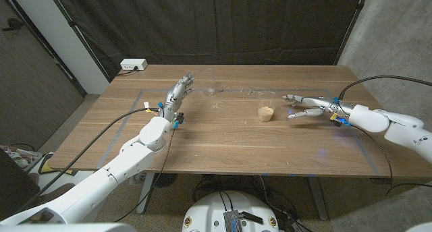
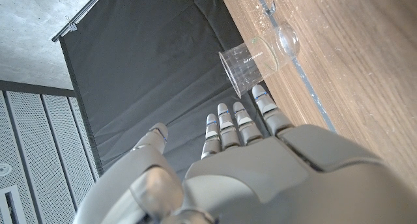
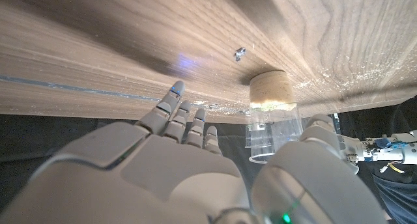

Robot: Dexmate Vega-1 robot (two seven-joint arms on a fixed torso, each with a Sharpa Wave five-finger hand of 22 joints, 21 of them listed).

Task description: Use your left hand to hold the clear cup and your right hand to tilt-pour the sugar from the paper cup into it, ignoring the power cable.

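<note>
At the table's far middle, the clear cup [image 1: 211, 83] stands ungrasped, the left hand [image 1: 178, 92] spread just left of it. Nearer, right of centre, the cup [image 1: 265, 113] of sugar sits untouched, the right hand [image 1: 305, 106] released beside it. Gripping and pouring remain.

A clear plastic cup [image 1: 210, 82] stands upright and looks empty at about 12 o'clock on the wooden table, near the far edge. A second clear cup [image 1: 265, 112] stands upright just right of centre, at about 2 o'clock from the middle, with a layer of pale tan sugar [image 3: 272, 87] filling its bottom.
</note>
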